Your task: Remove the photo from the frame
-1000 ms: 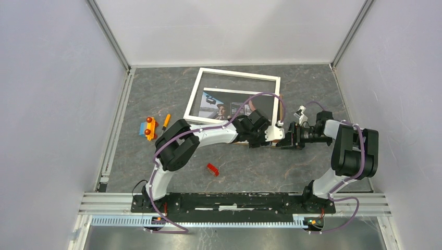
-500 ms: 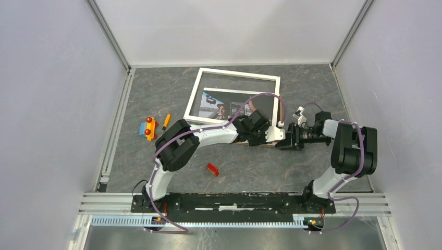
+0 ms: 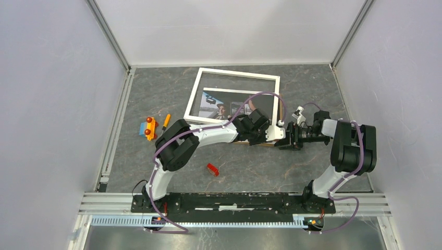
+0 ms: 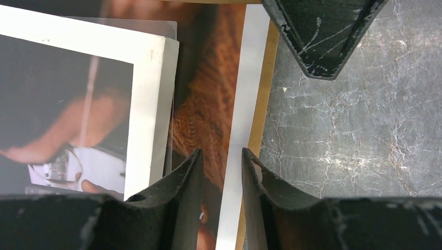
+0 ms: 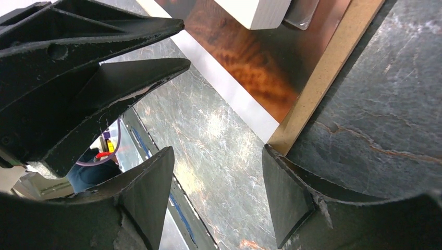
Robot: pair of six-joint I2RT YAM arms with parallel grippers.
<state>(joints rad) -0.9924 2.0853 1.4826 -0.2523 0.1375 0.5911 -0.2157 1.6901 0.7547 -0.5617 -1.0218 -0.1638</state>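
The white frame [image 3: 237, 73] lies at the back of the table over the photo [image 3: 219, 107], whose right strip sticks out past the frame's corner [image 4: 148, 104]. My left gripper [image 4: 220, 153] is open with a narrow gap, its tips down on the photo's [image 4: 208, 104] orange part and white border, and nothing is clamped between them. The tan backing board's edge [image 4: 258, 120] runs just right of it. My right gripper [image 5: 218, 150] stands wide open over bare table at the board's near corner [image 5: 323, 78], facing the left gripper's fingers [image 5: 130, 41]. In the top view both grippers nearly meet [image 3: 284, 137].
An orange and blue toy car [image 3: 148, 127] and an orange pen [image 3: 166, 121] lie left of the frame. A small red piece [image 3: 212, 169] sits near the front. White walls close in on three sides, and a metal rail [image 3: 234, 200] carries the arm bases.
My left gripper's jaws have narrowed over the photo's edge. The right gripper has crept slightly left toward it. The frame and photo have not moved.
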